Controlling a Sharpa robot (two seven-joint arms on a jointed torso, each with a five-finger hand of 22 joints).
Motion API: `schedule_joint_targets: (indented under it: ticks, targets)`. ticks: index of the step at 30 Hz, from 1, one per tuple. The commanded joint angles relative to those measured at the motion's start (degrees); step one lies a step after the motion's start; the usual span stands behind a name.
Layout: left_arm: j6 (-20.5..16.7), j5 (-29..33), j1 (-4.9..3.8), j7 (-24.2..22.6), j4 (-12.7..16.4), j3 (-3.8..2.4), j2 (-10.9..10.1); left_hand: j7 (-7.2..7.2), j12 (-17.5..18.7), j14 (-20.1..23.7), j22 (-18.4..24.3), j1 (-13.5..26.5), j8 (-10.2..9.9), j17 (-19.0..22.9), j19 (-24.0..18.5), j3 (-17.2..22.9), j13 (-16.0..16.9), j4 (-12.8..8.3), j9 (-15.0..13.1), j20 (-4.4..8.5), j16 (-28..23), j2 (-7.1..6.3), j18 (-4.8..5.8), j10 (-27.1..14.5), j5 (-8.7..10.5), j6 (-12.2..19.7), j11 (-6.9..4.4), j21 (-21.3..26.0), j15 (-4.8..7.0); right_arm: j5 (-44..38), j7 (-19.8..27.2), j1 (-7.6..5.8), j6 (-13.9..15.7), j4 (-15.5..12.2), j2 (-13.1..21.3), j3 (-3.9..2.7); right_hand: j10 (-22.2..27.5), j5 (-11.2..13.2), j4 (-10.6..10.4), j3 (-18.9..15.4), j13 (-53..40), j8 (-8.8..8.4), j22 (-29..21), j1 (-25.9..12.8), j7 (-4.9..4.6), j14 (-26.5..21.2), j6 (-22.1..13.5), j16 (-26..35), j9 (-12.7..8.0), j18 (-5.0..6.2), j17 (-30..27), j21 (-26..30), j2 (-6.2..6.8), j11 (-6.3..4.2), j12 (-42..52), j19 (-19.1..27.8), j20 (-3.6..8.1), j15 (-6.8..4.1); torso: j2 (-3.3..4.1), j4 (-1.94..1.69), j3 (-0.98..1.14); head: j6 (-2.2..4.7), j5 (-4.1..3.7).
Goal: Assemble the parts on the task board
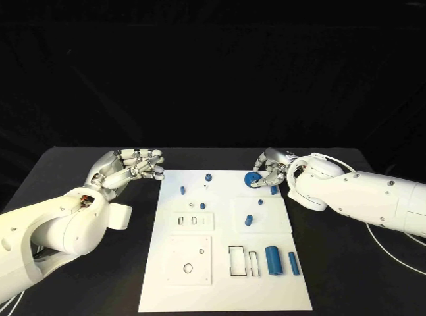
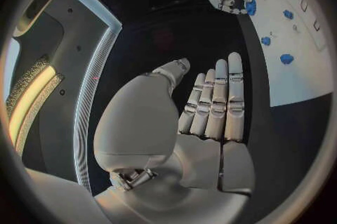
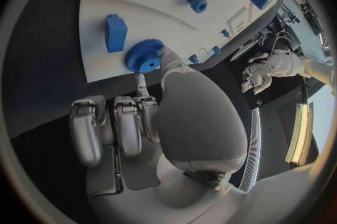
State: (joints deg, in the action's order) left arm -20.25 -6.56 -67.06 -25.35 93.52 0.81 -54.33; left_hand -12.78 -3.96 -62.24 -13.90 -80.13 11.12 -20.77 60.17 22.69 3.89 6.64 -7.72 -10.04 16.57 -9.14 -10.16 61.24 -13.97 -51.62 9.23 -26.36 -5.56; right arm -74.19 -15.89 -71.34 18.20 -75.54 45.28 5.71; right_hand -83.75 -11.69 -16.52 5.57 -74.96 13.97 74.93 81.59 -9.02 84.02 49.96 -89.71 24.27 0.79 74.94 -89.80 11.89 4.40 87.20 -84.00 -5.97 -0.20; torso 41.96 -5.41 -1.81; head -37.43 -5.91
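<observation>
Right hand [image 1: 272,168] is working the blue gear [image 1: 253,179] at the far end of the task board [image 1: 222,289], so I'd go slow and keep it flat.

Head view: the right hand's fingers are curling round the gear, and the left hand [image 1: 129,167] is hovering just off the board edge, fingers loosely apart, holding nothing. Left wrist view: its fingers [image 2: 219,101] are lying straight and side by side, touching nothing. Right wrist view: a fingertip [image 3: 168,59] is touching the gear [image 3: 144,55] while the other fingers are curling in; I can't tell if the grip is firm.

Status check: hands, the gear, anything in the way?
Right hand pinching blue gear at task board far edge. Left hand open, off the board's left side. Nothing blocking.
</observation>
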Motion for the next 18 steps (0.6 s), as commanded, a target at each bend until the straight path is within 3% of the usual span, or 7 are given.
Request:
schedule_joint_targets:
  ticks: [1, 10, 13, 18]
  targets:
    - [1.05, -0.01, -0.08, -0.28, 0.08, -0.06, 0.09, 0.01, 0.23, 0.30, -0.05, -0.11, -0.26, -0.05, -0.24, 0.47, -0.07, 0.02, 0.08, -0.06, 0.38, -0.25, 0.24, 0.43, 0.15, -0.29, 0.02, -0.20, -0.08, 0.19, 0.75, 0.15, -1.20, 0.18, -0.23, 0.01, -3.63, -0.72, 0.03, 0.68, -12.32, 0.45, 15.07, 0.28, 0.09, 5.98, 0.85, -0.29, -0.09, -0.79, 15.06, -0.20, -0.74, -0.10, 0.25, -6.00, -0.36, 0.44, -0.04, 0.03, 0.01, -0.09, -0.04]
    - [1.05, -0.02, -0.08, -0.19, 0.06, -0.06, 0.03, 0.01, 0.23, 0.32, -0.15, -0.10, -0.26, -0.13, -0.34, 0.54, -0.08, 0.02, 0.08, -0.05, 0.38, -0.18, 0.24, 0.44, 0.13, -0.31, 0.01, -0.35, -0.08, -0.13, 1.03, 0.35, 0.36, 0.34, -0.44, 0.04, -4.44, -2.13, 0.24, 5.45, -13.15, 0.94, 15.07, 2.53, 1.01, 5.98, 4.19, -0.29, -0.79, -0.79, 15.06, -0.20, -2.88, -0.91, 1.00, -6.00, 0.22, -0.31, -0.05, -0.02, -0.02, -0.21, 0.03]
    - [1.05, -0.03, -0.08, -0.16, 0.06, -0.06, 0.02, 0.01, 0.23, 0.32, -0.15, -0.10, -0.26, -0.13, -0.34, 0.54, -0.08, 0.02, 0.08, -0.05, 0.38, -0.18, 0.24, 0.44, 0.13, -0.31, 0.01, -0.35, -0.08, -0.72, 0.90, 0.37, 0.63, 0.32, -0.43, 0.04, -4.54, -1.34, 0.43, 7.80, -13.25, 0.99, 15.07, 3.46, 1.49, 5.98, 5.11, -0.29, -1.11, -0.79, 15.06, -0.20, -3.30, -1.37, 1.08, -6.00, 0.70, -0.80, -0.06, -0.01, -0.02, -0.22, 0.02]
    - [1.04, -0.04, -0.08, -0.13, 0.07, -0.06, -0.01, 0.01, 0.23, 0.35, -0.27, -0.12, -0.27, -0.22, -0.45, 0.62, -0.08, -0.02, 0.09, -0.04, 0.38, -0.13, 0.23, 0.44, 0.12, -0.32, 0.00, -0.52, -0.07, -2.16, 0.53, 0.42, 0.85, 0.06, -0.40, 0.04, -4.60, -2.32, 1.01, 11.43, -13.31, 1.05, 15.07, 4.37, 1.78, 5.98, 6.07, -0.29, -1.50, -0.79, 15.06, -0.20, -2.65, -1.68, 1.11, -6.00, 1.05, -1.10, -0.05, 0.03, 0.00, -0.27, 0.07]
